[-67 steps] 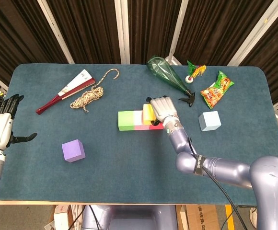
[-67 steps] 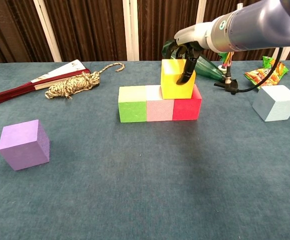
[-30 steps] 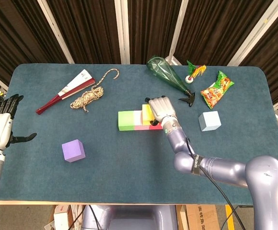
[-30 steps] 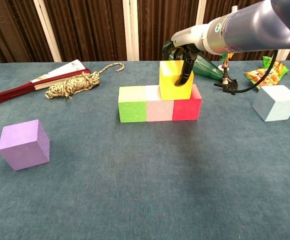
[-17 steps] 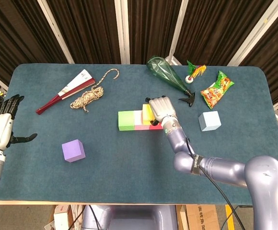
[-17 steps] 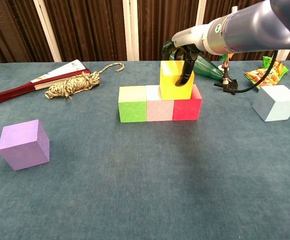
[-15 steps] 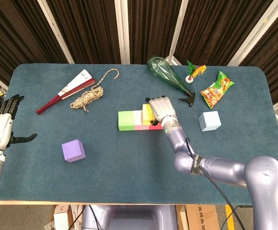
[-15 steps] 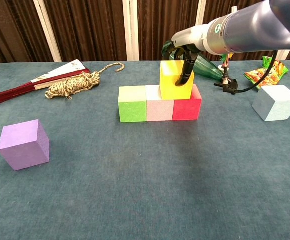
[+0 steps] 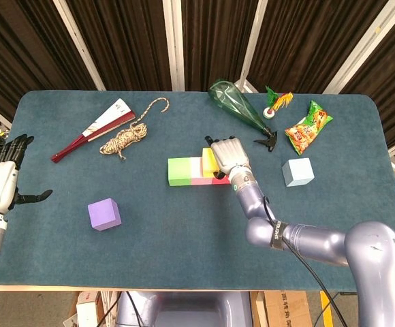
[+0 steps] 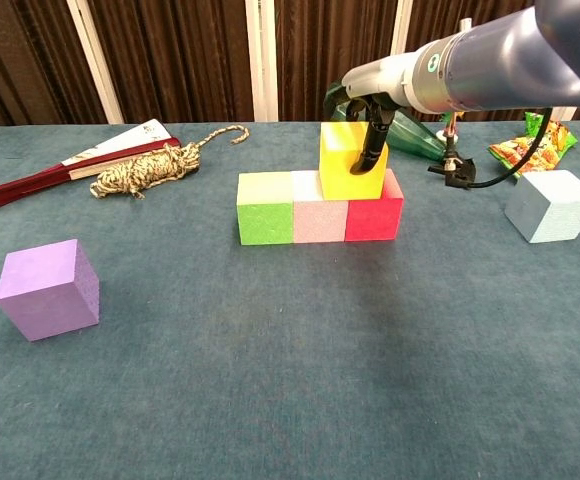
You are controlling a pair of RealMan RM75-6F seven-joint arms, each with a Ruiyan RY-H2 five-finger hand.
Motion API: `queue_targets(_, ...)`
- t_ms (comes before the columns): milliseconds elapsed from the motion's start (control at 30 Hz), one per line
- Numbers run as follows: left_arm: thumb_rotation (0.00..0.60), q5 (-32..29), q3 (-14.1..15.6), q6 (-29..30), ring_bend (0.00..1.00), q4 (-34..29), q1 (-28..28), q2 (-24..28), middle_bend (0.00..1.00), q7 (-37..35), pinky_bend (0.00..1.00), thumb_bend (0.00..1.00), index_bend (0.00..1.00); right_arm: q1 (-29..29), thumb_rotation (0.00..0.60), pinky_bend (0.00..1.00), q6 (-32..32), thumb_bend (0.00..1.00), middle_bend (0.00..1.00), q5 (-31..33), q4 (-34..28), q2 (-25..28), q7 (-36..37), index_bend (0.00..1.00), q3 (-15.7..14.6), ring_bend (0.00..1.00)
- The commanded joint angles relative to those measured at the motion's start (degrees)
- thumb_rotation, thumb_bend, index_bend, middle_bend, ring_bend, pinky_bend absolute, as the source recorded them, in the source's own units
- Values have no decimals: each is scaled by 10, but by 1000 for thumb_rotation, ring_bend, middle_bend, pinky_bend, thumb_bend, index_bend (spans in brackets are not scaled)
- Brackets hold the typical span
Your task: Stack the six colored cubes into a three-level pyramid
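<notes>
A green cube (image 10: 265,208), a pink cube (image 10: 319,207) and a red cube (image 10: 373,210) stand in a touching row mid-table. On top, across the pink and red cubes, rests a yellow cube (image 10: 350,160). My right hand (image 10: 370,110) grips it from above, with the thumb down its front face and fingers behind. In the head view this hand (image 9: 228,158) hides most of the yellow cube (image 9: 210,161). A purple cube (image 9: 104,214) stands alone at the front left. A light blue cube (image 9: 297,172) sits at the right. My left hand (image 9: 3,180) hovers open off the table's left edge.
A folded fan (image 9: 92,129) and a coil of rope (image 9: 124,138) lie at the back left. A green bottle (image 9: 237,107), a shuttlecock (image 9: 276,103), a black clip (image 9: 271,140) and a snack bag (image 9: 307,127) lie behind the row at the back right.
The right hand has nudged the yellow cube slightly to the left on the row over the past two seconds. The left hand has not moved.
</notes>
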Motion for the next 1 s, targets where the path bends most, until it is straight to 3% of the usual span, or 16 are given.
queue_targets(33, 600, 0, 0, 0, 0, 0, 0, 0, 0, 0, 28, 131, 0, 0, 600, 213, 1, 290, 213, -1, -1, -1, -2, 16, -1, 266)
queue_targets(467, 600, 0, 0, 0, 0, -1, 0, 1, 0, -2, 28, 131, 0, -2, 600, 213, 13, 289, 147, -2, -13, 1, -8, 0, 0, 213)
queue_targets(1000, 600, 8, 1, 1, 0, -6, 3, 4, 0, -6, 29, 131, 0, -6, 600, 213, 54, 289, 136, 8, -60, 15, -27, 0, 5, 203)
